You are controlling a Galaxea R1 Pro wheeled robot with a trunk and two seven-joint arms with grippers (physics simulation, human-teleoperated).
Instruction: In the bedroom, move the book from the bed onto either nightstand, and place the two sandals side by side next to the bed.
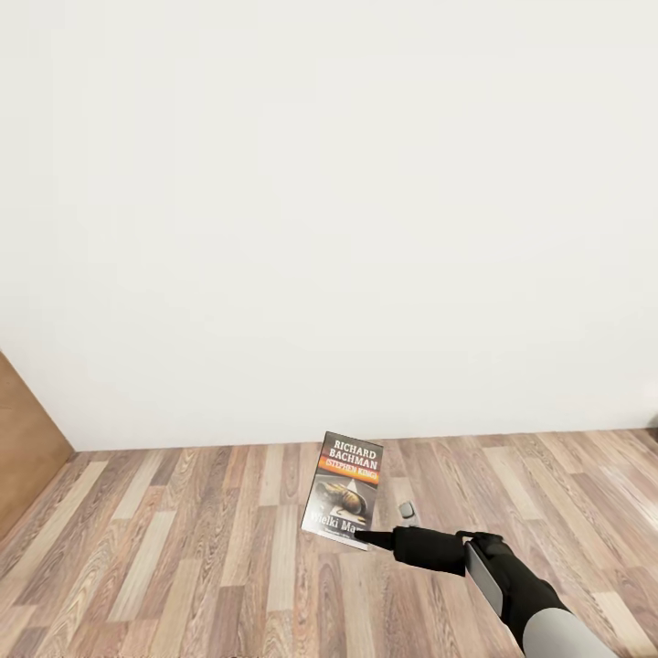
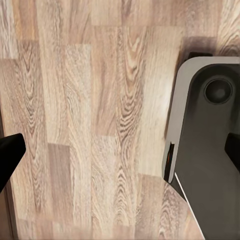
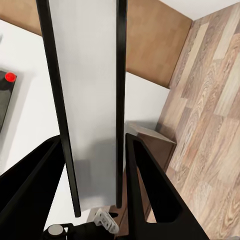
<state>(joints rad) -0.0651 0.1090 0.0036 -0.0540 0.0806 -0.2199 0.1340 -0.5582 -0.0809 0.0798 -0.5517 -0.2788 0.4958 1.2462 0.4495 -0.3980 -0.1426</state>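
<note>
Head view, right arm: your black forearm comes in from the lower right corner, and the right pincer (image 1: 366, 537) is clamped on the lower edge of the book (image 1: 345, 486).
Head view, book: it hangs upright in the air over the wood-plank floor (image 1: 183, 548), cover toward you, in front of the white wall (image 1: 329, 228) (no bed or nightstand to be seen from here).
Head view, side: a brown panel (image 1: 23, 439) stands at the far left.
Left wrist view, left pincer: two dark fingertips (image 2: 9, 150) sit well apart at the edges, nothing between them, so the left pincer (image 2: 122, 150) is open and empty.
Left wrist view, below: plank floor, with a pale-rimmed grey part (image 2: 210, 150) of the robot's own base, as best you can judge.
Right wrist view, grip: the book (image 3: 92, 100) runs edge-on between the two black fingers (image 3: 150, 185), pale page block between dark covers.
Handling, weight: a thick book, so judge it fairly heavy.
Handling, stiffness: it will likely stay stiff away from the held edge.
Handling, slip: the glossy cover may slide if you swing fast.
Handling, hold: you have only one edge; near the spine would be firmer.
</note>
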